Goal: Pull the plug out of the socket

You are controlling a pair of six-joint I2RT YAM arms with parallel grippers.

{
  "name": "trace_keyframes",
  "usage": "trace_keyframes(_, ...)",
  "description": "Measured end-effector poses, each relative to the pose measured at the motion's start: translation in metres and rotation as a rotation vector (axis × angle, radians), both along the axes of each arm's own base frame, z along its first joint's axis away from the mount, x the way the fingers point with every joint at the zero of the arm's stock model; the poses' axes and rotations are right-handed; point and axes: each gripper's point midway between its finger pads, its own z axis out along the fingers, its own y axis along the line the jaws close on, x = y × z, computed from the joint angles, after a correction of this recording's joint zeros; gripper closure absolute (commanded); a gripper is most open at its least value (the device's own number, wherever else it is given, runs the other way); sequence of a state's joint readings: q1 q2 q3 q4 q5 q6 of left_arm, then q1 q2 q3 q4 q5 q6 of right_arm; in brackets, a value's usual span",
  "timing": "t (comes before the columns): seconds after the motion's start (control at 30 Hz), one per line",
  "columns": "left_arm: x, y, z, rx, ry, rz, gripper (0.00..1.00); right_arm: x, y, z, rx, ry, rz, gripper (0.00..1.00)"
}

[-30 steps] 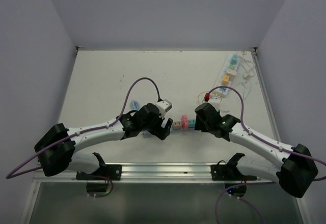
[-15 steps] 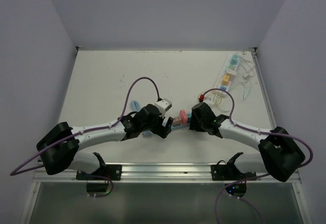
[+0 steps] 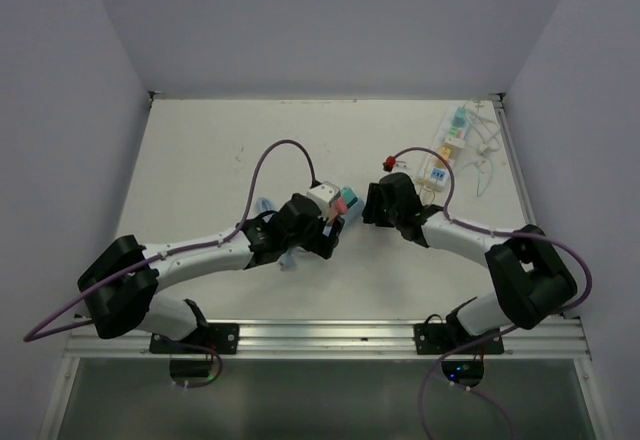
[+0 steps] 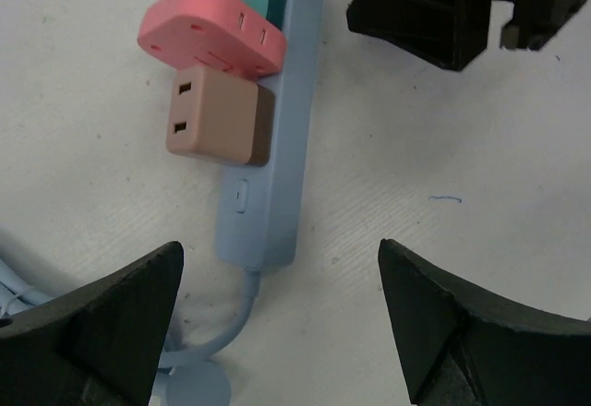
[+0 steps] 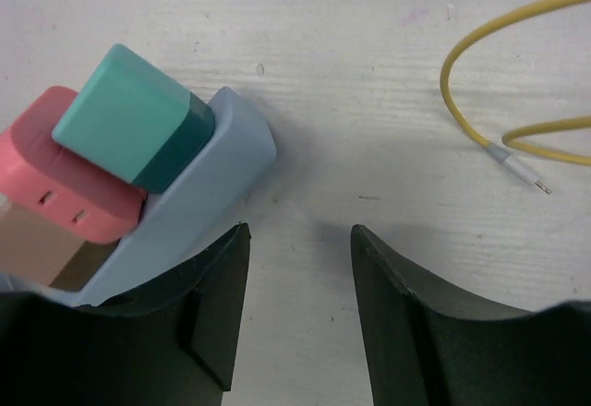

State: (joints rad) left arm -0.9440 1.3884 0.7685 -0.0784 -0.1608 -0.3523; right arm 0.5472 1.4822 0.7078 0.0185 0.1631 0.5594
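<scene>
The white socket strip (image 3: 447,150) with pastel outlets lies at the back right, away from both grippers. Between the grippers lies a light-blue bar (image 4: 282,138) carrying a teal block (image 5: 129,115), a pink plug (image 4: 212,37) and a tan plug (image 4: 217,115); it shows in the top view (image 3: 345,205). My left gripper (image 4: 280,268) is open and empty, hovering over the bar's cord end (image 3: 328,232). My right gripper (image 5: 300,240) is open and empty, its left finger (image 5: 217,304) next to the bar's other end (image 3: 368,205).
The bar's light-blue cable (image 3: 268,205) coils left of the left gripper. A thin yellow wire (image 5: 462,101) lies right of the right gripper. A thin white cord (image 3: 485,155) loops by the socket strip near the right wall.
The light-blue bar with its plugs has slid away from the arms' bases and turned. The right gripper has swung left and farther back beside it. The left gripper followed slightly.
</scene>
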Motion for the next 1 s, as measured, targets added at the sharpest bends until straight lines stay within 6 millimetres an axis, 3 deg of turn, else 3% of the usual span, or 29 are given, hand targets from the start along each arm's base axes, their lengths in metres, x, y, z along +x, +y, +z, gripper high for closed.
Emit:
trace_keyframes(0.27, 0.031, -0.004, 0.019, 0.024, -0.062, 0.096, 0.08, -0.029, -0.019, 0.034, 0.068, -0.100, -0.006, 0.46)
trace_keyframes(0.5, 0.069, 0.031, 0.021, -0.044, 0.009, 0.236, 0.08, -0.053, -0.021, 0.040, 0.184, -0.085, -0.049, 0.36)
trace_keyframes(0.63, 0.082, 0.051, 0.020, -0.091, 0.046, 0.312, 0.08, -0.064, 0.001, 0.040, 0.250, -0.041, -0.048, 0.23)
trace_keyframes(0.77, 0.080, 0.056, 0.019, -0.137, 0.092, 0.329, 0.09, -0.070, 0.045, 0.039, 0.237, 0.018, -0.018, 0.16)
trace_keyframes(1.0, 0.088, 0.096, 0.032, -0.215, 0.113, 0.449, 0.09, -0.065, 0.102, 0.032, 0.211, 0.075, -0.094, 0.17)
